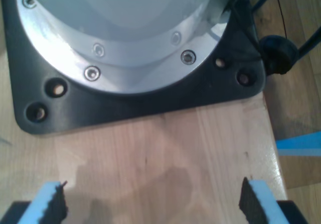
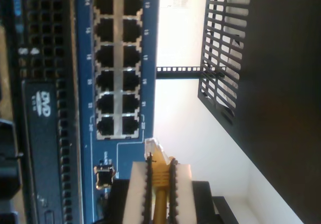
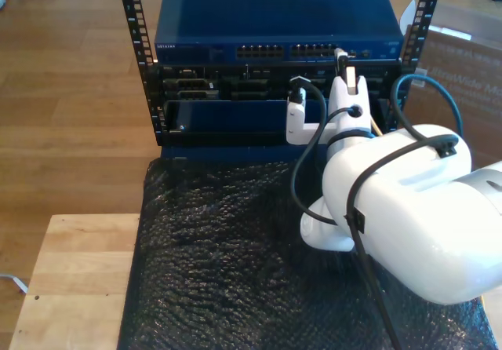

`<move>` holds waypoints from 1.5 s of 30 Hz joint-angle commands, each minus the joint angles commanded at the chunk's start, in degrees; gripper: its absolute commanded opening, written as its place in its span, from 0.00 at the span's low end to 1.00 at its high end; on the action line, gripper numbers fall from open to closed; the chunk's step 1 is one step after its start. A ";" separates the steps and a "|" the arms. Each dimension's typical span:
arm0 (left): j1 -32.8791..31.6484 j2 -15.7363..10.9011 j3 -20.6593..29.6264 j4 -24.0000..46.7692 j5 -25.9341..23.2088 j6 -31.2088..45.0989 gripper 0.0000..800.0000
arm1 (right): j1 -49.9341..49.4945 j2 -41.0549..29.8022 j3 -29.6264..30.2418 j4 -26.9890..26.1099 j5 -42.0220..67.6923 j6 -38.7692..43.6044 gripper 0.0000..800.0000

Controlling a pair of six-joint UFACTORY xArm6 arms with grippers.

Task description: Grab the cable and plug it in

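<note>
My second gripper (image 2: 159,194) is clamped on the yellow cable (image 2: 159,204), its clear plug (image 2: 152,146) just short of the blue switch (image 2: 83,133), beside the last ports (image 2: 118,125); open air lies between switch and black rack panel (image 2: 261,83); my first gripper (image 1: 153,201) hangs spread over bare wooden table (image 1: 150,148), near a black base plate (image 1: 125,106); the exterior view shows the gripper (image 3: 345,71) at the switch's right end.

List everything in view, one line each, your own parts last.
Cable: one, yellow, clear plug, in my second gripper.
Switch: one, blue, top of rack, ports facing me.
Rack: one, black, holds switch.
Drive: one, black, beside the switch.
Wrap: one sheet, black, before the rack.
Table: one, pale wood, exterior view's left.
Base plate: one, black, on the wood.
First gripper: open.
Second gripper: shut on cable.
</note>
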 joint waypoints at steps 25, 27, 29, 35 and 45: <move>0.00 0.00 0.00 0.00 0.09 0.00 1.00 | -0.09 2.29 -2.46 0.00 0.79 4.22 0.00; 0.00 0.00 0.00 0.00 0.00 0.00 1.00 | -0.09 2.20 -2.46 -0.09 0.44 4.22 0.00; 0.00 0.00 0.00 0.00 0.00 0.00 1.00 | -0.09 2.20 -2.46 -0.09 0.35 4.22 0.00; 0.00 0.00 0.00 0.00 0.00 0.00 1.00 | -0.26 2.20 -3.43 -0.18 0.70 4.13 0.00; 0.00 0.00 0.00 0.00 0.00 0.00 1.00 | -0.26 2.29 -3.52 -0.18 0.88 3.96 0.00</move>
